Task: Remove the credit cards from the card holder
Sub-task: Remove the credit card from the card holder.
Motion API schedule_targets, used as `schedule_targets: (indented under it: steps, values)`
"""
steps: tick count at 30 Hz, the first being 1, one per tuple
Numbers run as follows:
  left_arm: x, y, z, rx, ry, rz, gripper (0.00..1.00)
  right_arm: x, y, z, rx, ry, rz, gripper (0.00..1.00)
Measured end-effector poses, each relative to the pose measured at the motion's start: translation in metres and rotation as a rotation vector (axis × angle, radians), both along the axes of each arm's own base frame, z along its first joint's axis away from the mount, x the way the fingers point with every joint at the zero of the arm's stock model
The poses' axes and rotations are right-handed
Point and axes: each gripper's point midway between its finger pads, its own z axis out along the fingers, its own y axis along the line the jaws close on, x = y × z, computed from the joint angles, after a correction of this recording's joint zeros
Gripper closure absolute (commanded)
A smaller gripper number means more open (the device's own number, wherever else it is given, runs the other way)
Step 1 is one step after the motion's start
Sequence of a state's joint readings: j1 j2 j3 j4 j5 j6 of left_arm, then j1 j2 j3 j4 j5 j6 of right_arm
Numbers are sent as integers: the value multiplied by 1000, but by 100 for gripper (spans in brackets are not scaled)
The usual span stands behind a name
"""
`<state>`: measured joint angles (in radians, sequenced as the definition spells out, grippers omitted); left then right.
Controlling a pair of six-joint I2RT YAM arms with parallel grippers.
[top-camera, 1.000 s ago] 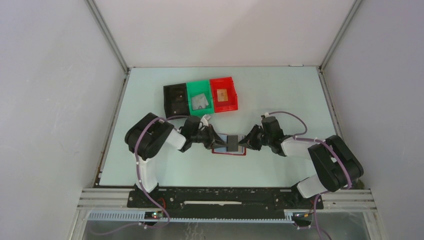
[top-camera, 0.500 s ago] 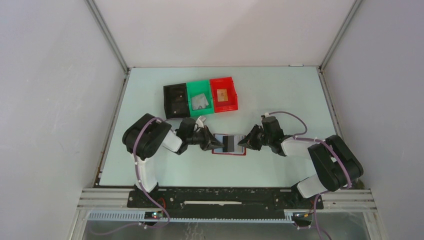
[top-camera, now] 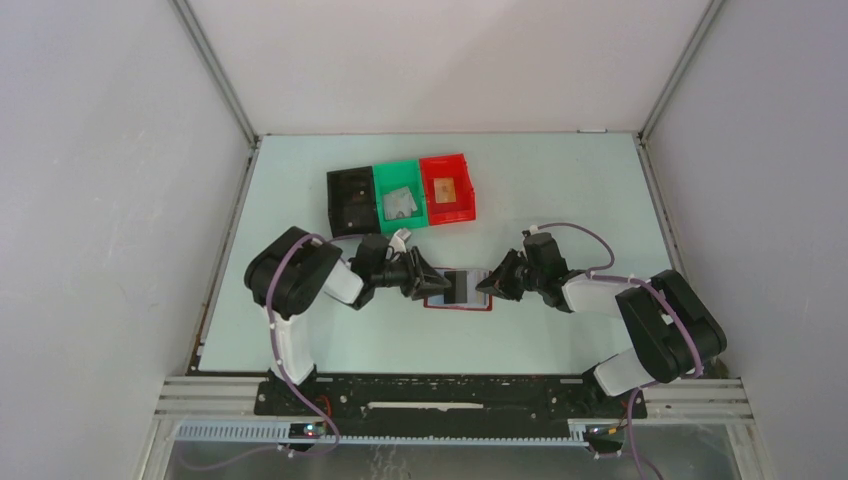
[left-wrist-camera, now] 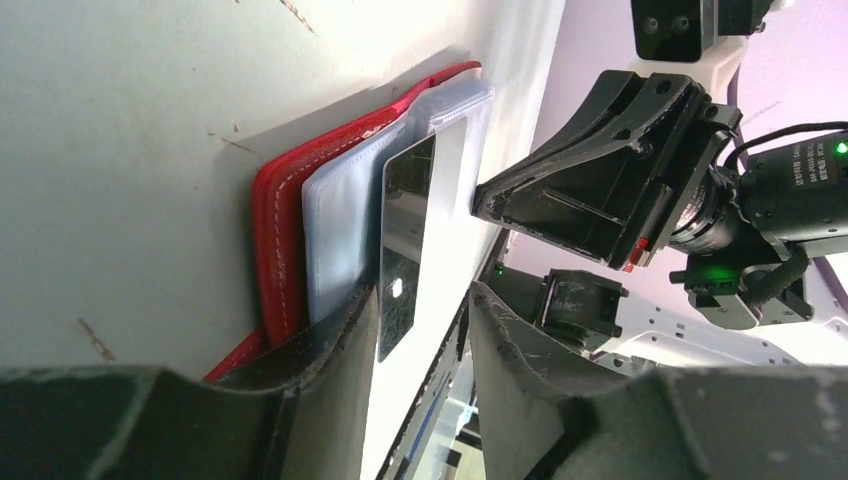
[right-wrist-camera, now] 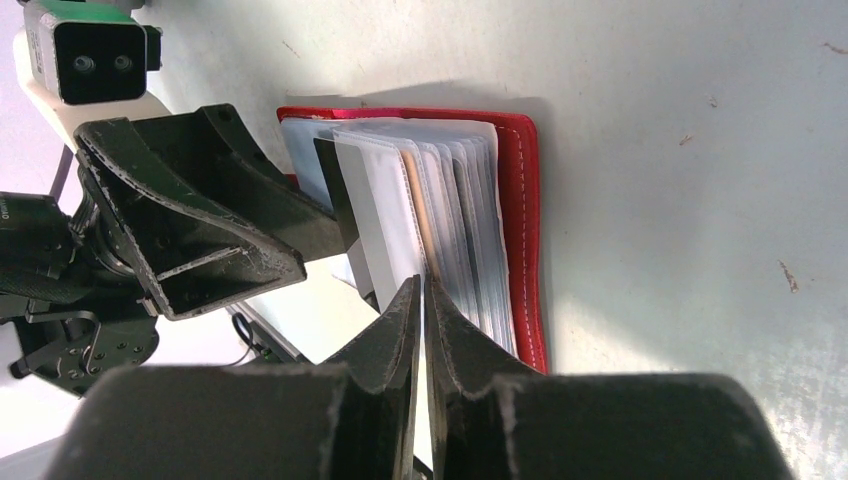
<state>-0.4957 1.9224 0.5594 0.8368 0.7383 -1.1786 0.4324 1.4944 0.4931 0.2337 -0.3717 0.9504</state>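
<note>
Bright, even overhead light; the card holder [right-wrist-camera: 525, 230] casts a soft shadow on the pale table [right-wrist-camera: 700, 150], the glossy dark card [left-wrist-camera: 405, 230] glints, and both wrist-view foregrounds blur.

We reach our white-and-black left arm [top-camera: 300, 275] and white-and-black right arm [top-camera: 650, 320] low over the table, elbows out, wrists turned inward to face each other. Our black two-finger left gripper [left-wrist-camera: 420, 300] has its jaws parted, a clear gap between them. Our black two-finger right gripper [right-wrist-camera: 416, 290] has its jaws pressed almost together, pinching a clear sleeve of the dark-red folding card holder [right-wrist-camera: 525, 220].
</note>
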Motion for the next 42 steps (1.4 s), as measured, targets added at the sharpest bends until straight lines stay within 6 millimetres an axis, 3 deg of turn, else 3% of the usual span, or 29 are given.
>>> schedule_targets:
  steps: [9,12,17,18,26,42]
  values:
    - [1,-6,0,-16,3,-7,61,0,0,0,0,1,1,86]
    - [1,-8,-2,-16,9,-8,70,0,0,0,0,1,1,87]
    - [1,-8,-6,-10,19,-5,98,0,0,0,2,1,2,87]
    - [0,-8,-6,-10,18,-6,100,0,0,0,2,1,2,87]
    - [0,-7,-7,7,21,-2,100,0,0,0,3,3,3,87]
    - [2,32,6,342,-78,-3,100,-1,-6,0,-19,4,-14,89]
